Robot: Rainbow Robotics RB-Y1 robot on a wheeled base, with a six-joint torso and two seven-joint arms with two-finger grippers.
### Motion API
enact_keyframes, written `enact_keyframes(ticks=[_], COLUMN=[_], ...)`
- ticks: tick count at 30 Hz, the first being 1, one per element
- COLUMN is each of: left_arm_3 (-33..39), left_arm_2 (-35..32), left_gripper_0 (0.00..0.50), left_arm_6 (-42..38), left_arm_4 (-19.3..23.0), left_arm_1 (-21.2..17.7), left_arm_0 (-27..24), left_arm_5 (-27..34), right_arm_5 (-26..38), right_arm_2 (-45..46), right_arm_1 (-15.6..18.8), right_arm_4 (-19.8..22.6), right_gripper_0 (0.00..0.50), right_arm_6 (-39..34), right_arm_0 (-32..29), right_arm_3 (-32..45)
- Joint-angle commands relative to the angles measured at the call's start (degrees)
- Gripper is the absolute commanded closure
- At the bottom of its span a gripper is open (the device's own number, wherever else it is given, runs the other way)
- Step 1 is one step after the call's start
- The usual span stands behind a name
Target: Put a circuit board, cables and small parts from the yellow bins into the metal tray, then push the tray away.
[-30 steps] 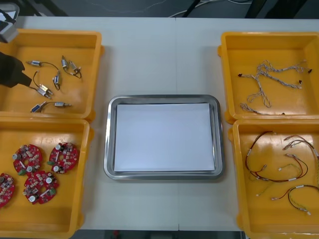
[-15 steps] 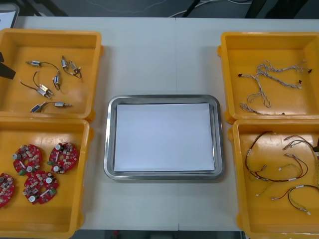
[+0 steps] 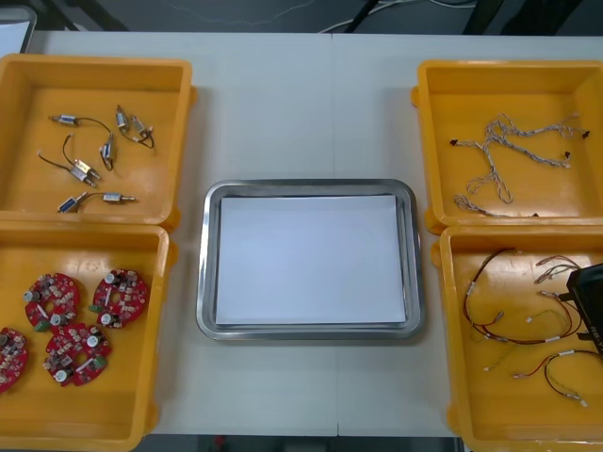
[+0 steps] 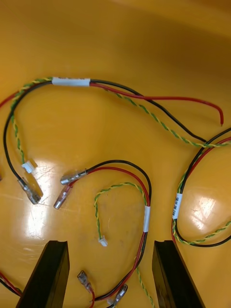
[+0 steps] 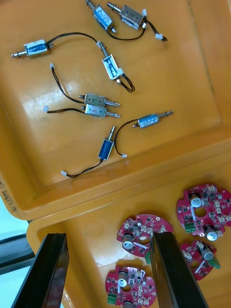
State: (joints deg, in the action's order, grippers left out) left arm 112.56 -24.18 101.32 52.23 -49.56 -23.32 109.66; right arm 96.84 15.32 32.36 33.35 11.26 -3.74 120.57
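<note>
Two grippers stood with jaws wide, holding nothing. The right gripper point(image 4: 110, 244) hung over the red-and-yellow cables point(image 4: 122, 187) in the near bin point(image 3: 443, 330) right of the tray point(image 3: 203, 282) — cable ends lay just ahead of it. The left gripper point(image 5: 109, 236) hovered left of the tray over the boards point(image 5: 137, 233), the small parts point(image 5: 103, 106) lying beyond them. The tray — white inside — sat apart from both.
</note>
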Motion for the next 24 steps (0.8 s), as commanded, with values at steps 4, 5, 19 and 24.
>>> enact_keyframes(ticks=[4,5,19,24], left_arm_3=[5.83,5.74,10.93,13.56], left_arm_2=[-6.67,-7.98,-14.22,-16.60], left_gripper_0=[0.000,0.000,0.000,0.000], left_arm_6=[-4.90,-5.25,-7.98,-9.30], left_arm_4=[4.55,6.31,10.79,11.84], left_arm_1=[-2.82,-2.82,-2.56,-1.42], left_arm_0=[8.82,10.58,22.09,25.35], left_arm_5=[0.34,0.34,0.34,0.34], right_arm_5=[-0.86,-1.30,-5.69,-6.05], right_arm_2=[-0.38,-0.38,-1.44,-1.61], right_arm_1=[-3.18,-3.35,-4.15,-4.50], right_arm_4=[-0.39,-0.39,-1.18,-1.53], right_gripper_0=[0.000,0.000,0.000,0.000], right_arm_6=[-1.24,-0.98,-0.45,-0.37], right_arm_0=[-1.53,-1.62,-3.99,-4.26], right_arm_3=[-1.57,-2.18,-3.59,-4.20])
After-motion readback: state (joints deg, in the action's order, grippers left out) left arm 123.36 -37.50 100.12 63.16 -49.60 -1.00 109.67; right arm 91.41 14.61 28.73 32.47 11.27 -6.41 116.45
